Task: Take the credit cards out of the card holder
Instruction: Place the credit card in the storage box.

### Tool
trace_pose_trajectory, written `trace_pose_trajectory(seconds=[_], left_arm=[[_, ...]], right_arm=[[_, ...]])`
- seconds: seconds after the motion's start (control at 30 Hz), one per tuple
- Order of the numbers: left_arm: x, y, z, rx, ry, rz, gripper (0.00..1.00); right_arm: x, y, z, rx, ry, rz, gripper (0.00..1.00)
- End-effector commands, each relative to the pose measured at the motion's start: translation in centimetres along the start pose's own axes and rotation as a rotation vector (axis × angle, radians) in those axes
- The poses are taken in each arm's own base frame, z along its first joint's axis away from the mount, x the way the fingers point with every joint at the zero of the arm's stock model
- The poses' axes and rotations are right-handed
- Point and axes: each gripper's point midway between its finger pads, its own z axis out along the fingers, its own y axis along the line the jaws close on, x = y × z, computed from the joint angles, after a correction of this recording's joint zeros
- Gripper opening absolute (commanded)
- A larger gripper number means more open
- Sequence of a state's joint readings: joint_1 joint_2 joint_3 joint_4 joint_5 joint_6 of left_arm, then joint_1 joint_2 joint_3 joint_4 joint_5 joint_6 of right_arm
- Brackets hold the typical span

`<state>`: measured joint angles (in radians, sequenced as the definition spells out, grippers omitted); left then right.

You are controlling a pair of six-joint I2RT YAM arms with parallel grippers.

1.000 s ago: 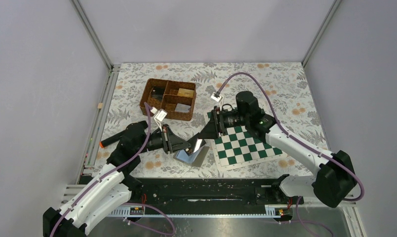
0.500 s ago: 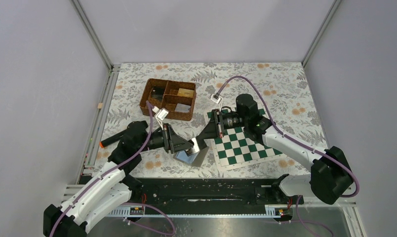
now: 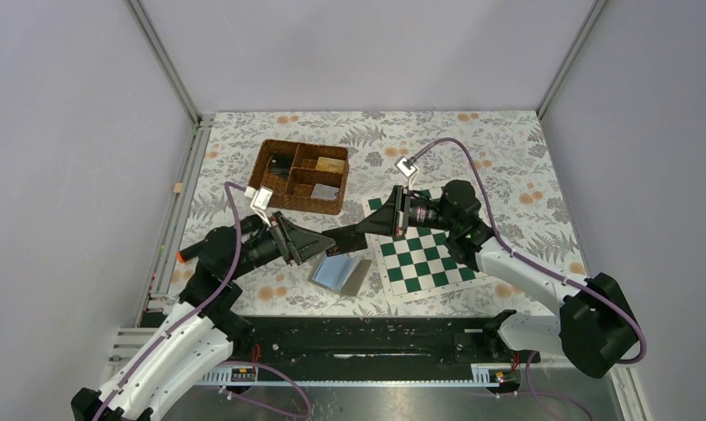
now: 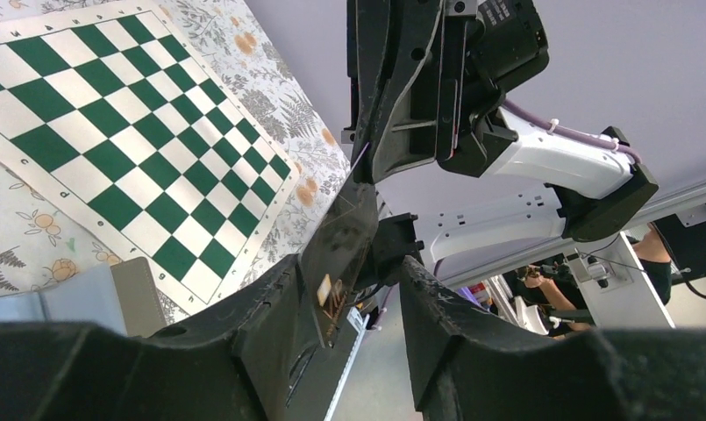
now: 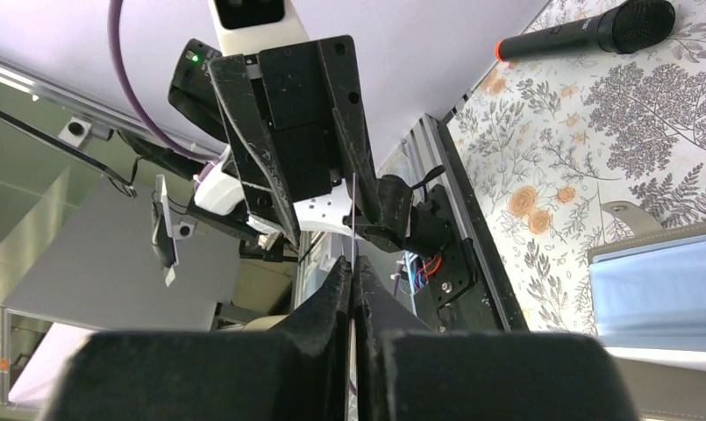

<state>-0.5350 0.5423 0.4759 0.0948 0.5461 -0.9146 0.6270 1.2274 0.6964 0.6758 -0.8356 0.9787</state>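
Right tool [image 5: 353, 274]: pinched shut on thin edge-on card [image 5: 354, 206], above open grey, blue-lined card holder [image 3: 338, 273] on floral table [image 3: 507, 149].
Left tool [image 4: 349, 267]: jaws wide, straddling card's far end.
Likely handover: close left squarely before right releases.
Brown wicker basket [image 3: 257, 171]: flat card-like pieces in compartments.

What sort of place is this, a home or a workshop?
Probably a robotics test lab: left arm and right arm bolted at a table edge, blank walls on a metal frame, props like a chessboard mat and wicker basket.
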Motion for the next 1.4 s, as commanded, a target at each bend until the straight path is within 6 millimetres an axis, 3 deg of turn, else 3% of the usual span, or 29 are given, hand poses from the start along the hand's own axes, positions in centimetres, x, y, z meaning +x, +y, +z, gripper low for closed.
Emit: trace_pose_trajectory(seconds=[0.0, 0.5, 0.67, 0.7, 0.8, 0.83, 0.97, 1.03, 1.1, 1.13, 1.17, 1.2, 1.37], left_arm=[[-1.0, -1.0, 0.5, 0.053, -0.042, -0.028, 0.43], [-0.5, 0.6, 0.4, -0.006, -0.043, -0.079, 0.28], [-0.5, 0.7, 0.7, -0.007, -0.038, -0.089, 0.1], [-0.5, 0.7, 0.7, -0.005, -0.036, -0.09, 0.03], [-0.6, 0.7, 0.8, -0.011, -0.041, -0.092, 0.0], [-0.7, 0.9, 0.8, -0.017, -0.042, -0.094, 0.0], [-1.5, 2.2, 0.5, -0.11, -0.04, -0.049, 0.0], [-2.7, 3.1, 0.2, -0.2, -0.036, -0.016, 0.0], [-4.3, 4.4, -0.3, -0.288, -0.036, 0.022, 0.0], [-5.1, 4.9, -0.5, -0.322, -0.03, 0.039, 0.0], [-6.0, 5.5, -0.8, -0.357, -0.028, 0.071, 0.0], [-7.0, 6.3, -1.0, -0.4, -0.025, 0.083, 0.0], [-11.0, 11.0, -2.3, -0.608, 0.035, 0.112, 0.0]], right_arm=[[-1.9, 2.2, -0.4, -0.061, -0.096, -0.028, 0.0], [-2.0, 0.7, -0.8, -0.031, -0.139, -0.002, 0.0], [-2.1, 0.5, -0.8, -0.024, -0.145, 0.002, 0.0], [-2.1, 0.4, -0.9, -0.023, -0.145, 0.003, 0.0], [-2.2, 0.0, -0.9, -0.013, -0.147, 0.007, 0.0], [-2.2, -0.1, -0.9, -0.008, -0.145, 0.01, 0.03], [-2.2, -0.9, -1.1, 0.02, -0.152, 0.021, 0.38], [-2.3, -1.1, -1.4, 0.046, -0.161, 0.016, 0.54], [-2.2, -1.2, -1.8, 0.075, -0.163, -0.005, 0.62], [-2.1, -1.3, -2.0, 0.09, -0.161, -0.017, 0.7], [-2.0, -1.3, -2.2, 0.105, -0.162, -0.035, 0.9], [-1.9, -1.4, -2.4, 0.118, -0.164, -0.041, 0.98], [-1.0, -1.4, -3.0, 0.152, -0.133, -0.049, 1.0]])
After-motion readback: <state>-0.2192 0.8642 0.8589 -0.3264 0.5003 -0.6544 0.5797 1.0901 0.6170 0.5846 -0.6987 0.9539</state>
